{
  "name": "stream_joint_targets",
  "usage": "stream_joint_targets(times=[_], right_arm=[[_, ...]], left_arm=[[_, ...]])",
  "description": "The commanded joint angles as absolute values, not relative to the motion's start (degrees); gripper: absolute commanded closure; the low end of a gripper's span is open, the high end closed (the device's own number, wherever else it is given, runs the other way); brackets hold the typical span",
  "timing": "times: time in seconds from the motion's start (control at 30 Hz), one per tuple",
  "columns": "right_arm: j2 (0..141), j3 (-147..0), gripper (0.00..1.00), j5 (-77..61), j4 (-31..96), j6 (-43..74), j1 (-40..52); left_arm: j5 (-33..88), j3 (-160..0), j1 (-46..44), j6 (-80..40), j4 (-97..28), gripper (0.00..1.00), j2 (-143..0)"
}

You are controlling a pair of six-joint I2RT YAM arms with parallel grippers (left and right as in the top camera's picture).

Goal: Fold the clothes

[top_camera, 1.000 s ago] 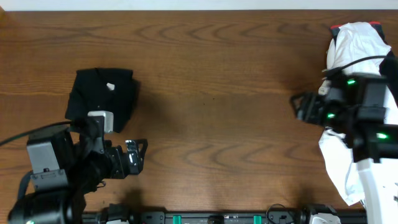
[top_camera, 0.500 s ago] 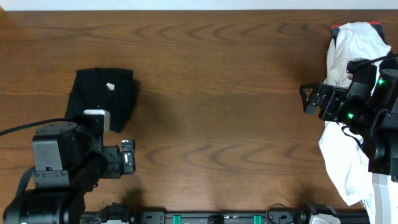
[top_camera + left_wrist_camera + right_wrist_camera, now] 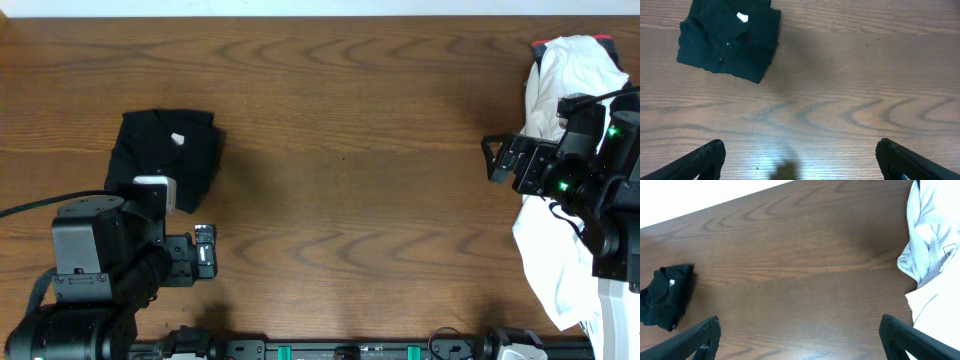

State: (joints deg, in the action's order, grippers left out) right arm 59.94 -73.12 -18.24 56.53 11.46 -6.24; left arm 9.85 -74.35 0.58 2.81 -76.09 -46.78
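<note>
The black T-shirt (image 3: 165,155) lies folded into a small bundle on the left of the wooden table, its white neck tag facing up. It also shows in the left wrist view (image 3: 727,40) at the upper left and in the right wrist view (image 3: 667,296) at the far left. My left gripper (image 3: 207,250) is open and empty, near the table's front edge, below and right of the bundle; its fingers (image 3: 800,159) stand wide apart. My right gripper (image 3: 493,160) is open and empty at the right side; its fingers (image 3: 800,335) are spread wide.
A white garment (image 3: 555,150) lies crumpled along the table's right edge, partly under my right arm; it also shows in the right wrist view (image 3: 935,245). The table's far edge (image 3: 715,205) meets a white wall.
My left gripper turned a little and shifted slightly to the left. My right gripper drew back to the right toward the white garment. Nothing has moved in the last half second.
</note>
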Motion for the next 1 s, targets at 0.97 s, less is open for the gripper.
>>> stream_joint_targets(times=[0.97], right_arm=[[0.19, -11.62, 0.01, -9.74, 38.94, 10.66, -3.44]], left_arm=[[8.91, -74.76, 0.3, 2.33, -76.27, 0.02, -46.83]])
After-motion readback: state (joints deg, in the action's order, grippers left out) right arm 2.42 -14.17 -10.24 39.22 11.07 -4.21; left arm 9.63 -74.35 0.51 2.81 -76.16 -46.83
